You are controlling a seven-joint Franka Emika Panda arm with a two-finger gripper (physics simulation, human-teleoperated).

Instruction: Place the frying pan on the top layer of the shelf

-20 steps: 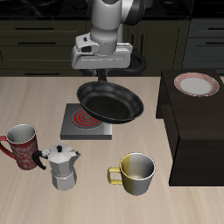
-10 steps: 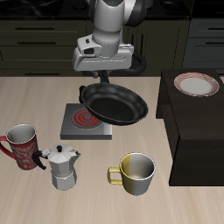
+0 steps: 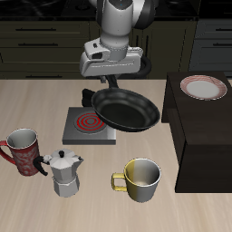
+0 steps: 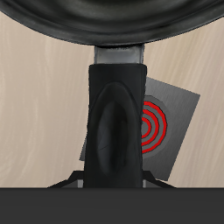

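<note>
Gripper [image 3: 105,83]: closed on the handle [image 4: 115,122].
Frying pan [image 3: 127,108]: hangs just below the gripper, in the air.
Shelf [image 3: 201,136]: beside.

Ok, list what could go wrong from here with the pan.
1. The frying pan hangs in the air, held only by its handle in the gripper; its weight could tilt it or twist it loose.
2. The pan's rim is close to the shelf edge and could strike it.
3. A plate already sits on the shelf top; the pan could knock it.
</note>
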